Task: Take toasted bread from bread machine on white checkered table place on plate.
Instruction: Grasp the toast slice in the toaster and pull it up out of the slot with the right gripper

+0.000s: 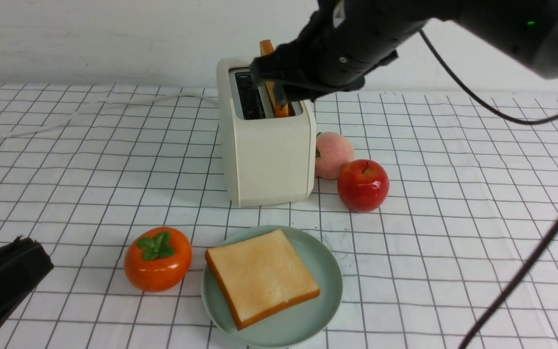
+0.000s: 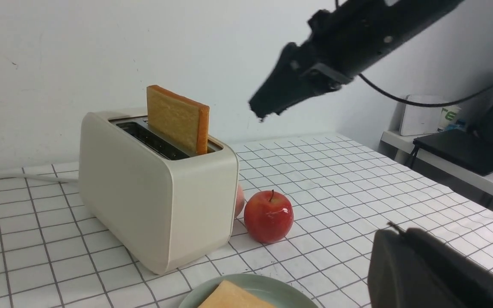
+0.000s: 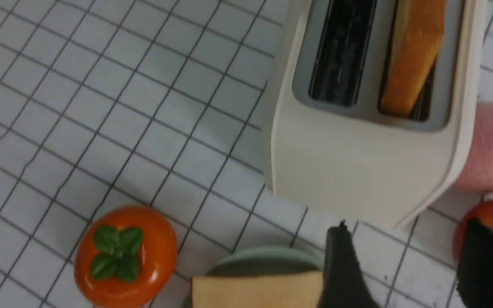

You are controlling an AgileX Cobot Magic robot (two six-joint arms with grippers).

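Observation:
The bread machine (image 1: 264, 150) stands mid-table on the white checkered table (image 1: 453, 194). One slice of toasted bread (image 1: 279, 104) stands upright in its right slot; the left slot is empty. It also shows in the left wrist view (image 2: 178, 119) and the right wrist view (image 3: 413, 60). A second slice (image 1: 259, 276) lies flat on the plate (image 1: 325, 286) in front of the toaster. My right gripper (image 1: 271, 83) hovers above the toaster's front, open and empty, clear of the slice (image 3: 409, 256). My left gripper (image 1: 27, 254) hovers high at the front left, shut and empty (image 2: 394, 239).
An orange persimmon (image 1: 158, 259) sits left of the plate. A red apple (image 1: 363, 185) and a pink peach (image 1: 333, 155) sit right of the toaster. The white cord (image 1: 114, 104) runs left behind the toaster. A side shelf with a dark laptop (image 2: 464, 149) stands beyond the table.

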